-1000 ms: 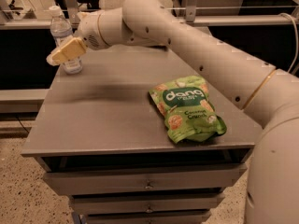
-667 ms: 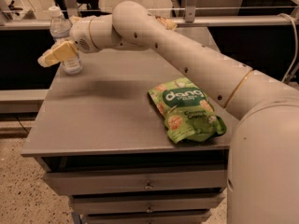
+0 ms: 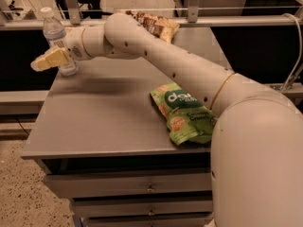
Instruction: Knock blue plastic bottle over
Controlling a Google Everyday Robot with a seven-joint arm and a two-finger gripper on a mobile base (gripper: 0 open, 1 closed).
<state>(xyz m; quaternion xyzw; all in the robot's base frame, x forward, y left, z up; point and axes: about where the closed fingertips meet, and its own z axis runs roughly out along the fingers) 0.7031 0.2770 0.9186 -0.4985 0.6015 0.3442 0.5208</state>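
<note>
Contact high on the blue plastic bottle [image 3: 54, 32], upright at the back-left corner of the table [image 3: 109, 122], should tip it easily, as it looks light and stiff; the gripper [image 3: 49, 59], closure indeterminate, crosses its midsection.

Looks like a lab or test workshop, not a home: grey metal cabinet [image 3: 104, 122] w/ plain drawers [image 3: 118, 186], speckled hard floor [image 3: 23, 193], bare metal rails [image 3: 227, 21] behind. Robot arm [image 3: 189, 74] reaches across the top; gripper [image 3: 49, 59] at far-left corner, by the bottle [image 3: 54, 32].
</note>
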